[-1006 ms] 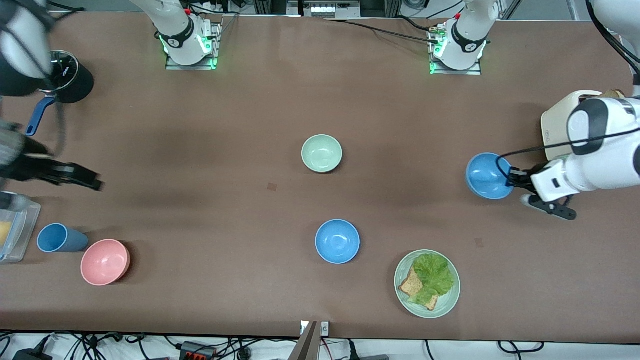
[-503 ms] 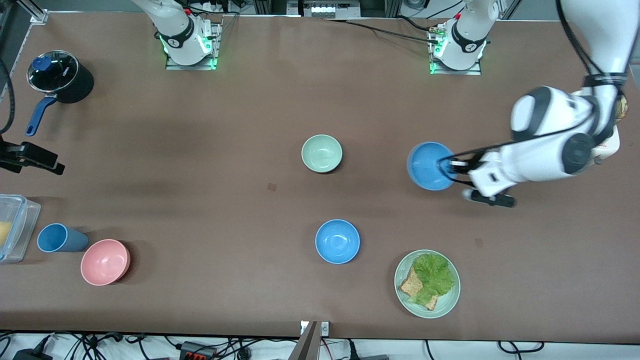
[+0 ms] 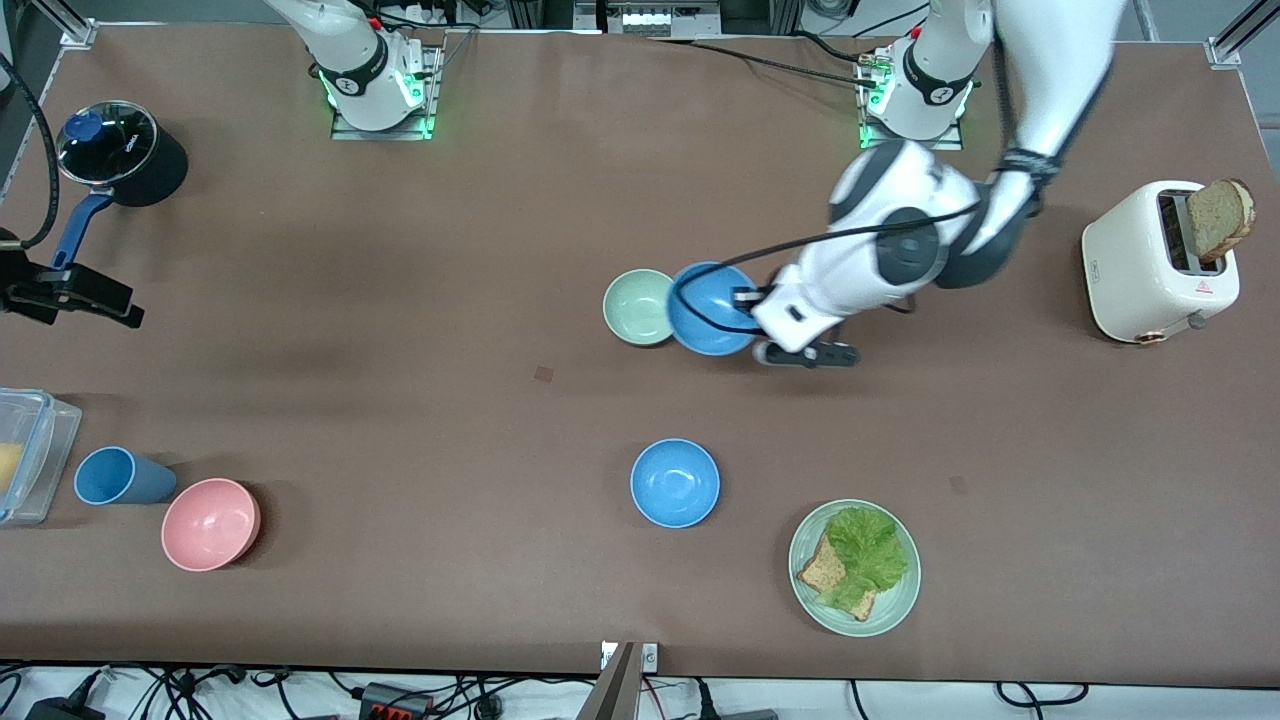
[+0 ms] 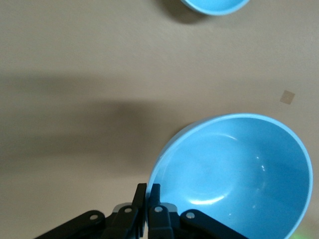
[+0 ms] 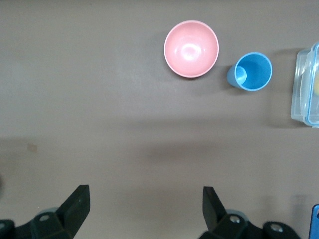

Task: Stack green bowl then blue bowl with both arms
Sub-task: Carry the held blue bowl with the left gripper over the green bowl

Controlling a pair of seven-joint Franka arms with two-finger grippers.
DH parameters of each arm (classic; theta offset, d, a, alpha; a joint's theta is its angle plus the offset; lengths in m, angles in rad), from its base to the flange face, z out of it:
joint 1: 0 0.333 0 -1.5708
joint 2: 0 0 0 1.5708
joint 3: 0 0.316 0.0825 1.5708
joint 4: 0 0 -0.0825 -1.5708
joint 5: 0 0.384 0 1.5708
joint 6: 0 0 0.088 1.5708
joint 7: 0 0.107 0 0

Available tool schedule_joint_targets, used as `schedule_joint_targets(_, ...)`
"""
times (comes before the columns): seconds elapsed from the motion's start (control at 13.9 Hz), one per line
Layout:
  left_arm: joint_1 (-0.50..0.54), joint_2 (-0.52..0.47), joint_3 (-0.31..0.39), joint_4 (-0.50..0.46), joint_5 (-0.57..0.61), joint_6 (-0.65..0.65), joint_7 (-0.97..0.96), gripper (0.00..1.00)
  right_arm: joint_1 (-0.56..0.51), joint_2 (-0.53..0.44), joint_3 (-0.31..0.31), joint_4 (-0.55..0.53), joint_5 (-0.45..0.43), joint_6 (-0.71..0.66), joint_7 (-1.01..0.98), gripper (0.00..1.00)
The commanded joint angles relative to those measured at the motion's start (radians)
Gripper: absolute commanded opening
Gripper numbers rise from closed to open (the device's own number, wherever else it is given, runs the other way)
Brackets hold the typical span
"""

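The green bowl (image 3: 640, 306) stands at the table's middle. My left gripper (image 3: 742, 301) is shut on the rim of a blue bowl (image 3: 708, 309) and holds it in the air, partly over the green bowl's edge. In the left wrist view the gripper (image 4: 148, 188) pinches that bowl's (image 4: 234, 174) rim. A second blue bowl (image 3: 675, 482) sits on the table nearer the front camera; its edge shows in the left wrist view (image 4: 214, 5). My right gripper (image 5: 144, 195) is open and empty over bare table at the right arm's end; only dark parts of that hand show at the front view's edge.
A pale green plate (image 3: 812, 590) with lettuce and toast lies near the front edge. A white toaster (image 3: 1150, 265) with bread stands at the left arm's end. A black pot (image 3: 125, 150), blue cup (image 3: 115, 476), pink bowl (image 3: 208, 523) and clear box (image 3: 25, 450) are at the right arm's end.
My left arm has carried the blue bowl from beside the toaster across to the green bowl. My right arm has drawn back toward the table's edge and now hardly moves.
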Motion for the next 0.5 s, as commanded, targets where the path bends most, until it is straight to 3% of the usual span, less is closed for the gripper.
schedule_joint_targets(0.0,-0.061,0.033,0.007,-0.003,-0.002,0.045,-0.121,0.00,-0.016,-0.110,0.018,-0.169,-0.037,0.063,0.003,1.00)
schedule_joint_targets(0.22,-0.072,0.046,0.007,-0.011,0.001,0.055,-0.142,0.00,-0.015,-0.165,0.018,-0.239,-0.041,0.086,0.003,1.00)
schedule_joint_targets(0.43,-0.128,0.048,0.013,-0.071,0.018,0.182,-0.208,0.00,-0.015,-0.168,0.020,-0.237,-0.041,0.085,0.003,1.00)
